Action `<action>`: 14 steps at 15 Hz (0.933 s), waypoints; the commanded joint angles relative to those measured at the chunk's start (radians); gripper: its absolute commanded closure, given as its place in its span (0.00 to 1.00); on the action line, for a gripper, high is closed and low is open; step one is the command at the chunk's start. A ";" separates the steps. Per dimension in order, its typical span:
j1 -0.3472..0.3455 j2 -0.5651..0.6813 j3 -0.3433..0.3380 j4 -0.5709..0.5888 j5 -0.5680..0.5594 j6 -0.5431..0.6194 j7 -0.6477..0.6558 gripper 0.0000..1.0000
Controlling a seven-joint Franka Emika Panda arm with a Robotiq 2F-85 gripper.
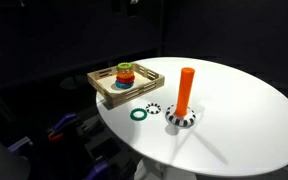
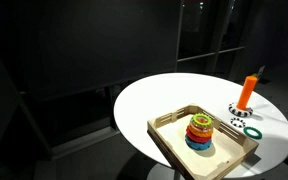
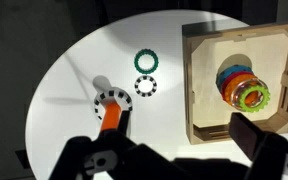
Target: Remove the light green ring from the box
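step: approach, nothing gripped | end effector: jaws spread wide, empty | light green ring: atop ring stack in wooden box, ahead-right of end effector | judgement: centre over stack, descend vertically, pinch top ring only, avoid box rim

A round white table carries an orange post, which stands upright on a round black-and-white striped base. In the wrist view the post casts a long shadow away across the tabletop. Just beside the post's base lies a small black-and-white striped ring, flat on the table. A dark green ring lies next to it, a little farther from the post, and the two are not touching. Well apart from the post is a stack of coloured rings, blue at the bottom with orange and red above.
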 commanded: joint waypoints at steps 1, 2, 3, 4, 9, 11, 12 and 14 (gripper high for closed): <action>-0.002 0.000 0.002 0.002 0.001 -0.003 -0.001 0.00; -0.002 0.000 0.002 0.002 0.001 -0.003 -0.001 0.00; -0.002 0.000 0.002 0.002 0.001 -0.003 -0.001 0.00; -0.002 0.000 0.002 0.002 0.001 -0.003 -0.001 0.00; -0.001 0.050 0.006 0.045 0.008 0.012 0.012 0.00; 0.002 0.080 0.008 0.070 0.014 0.026 0.016 0.00; 0.003 0.097 0.009 0.085 0.016 0.034 0.018 0.00; 0.009 0.138 0.012 0.122 0.021 0.045 0.021 0.00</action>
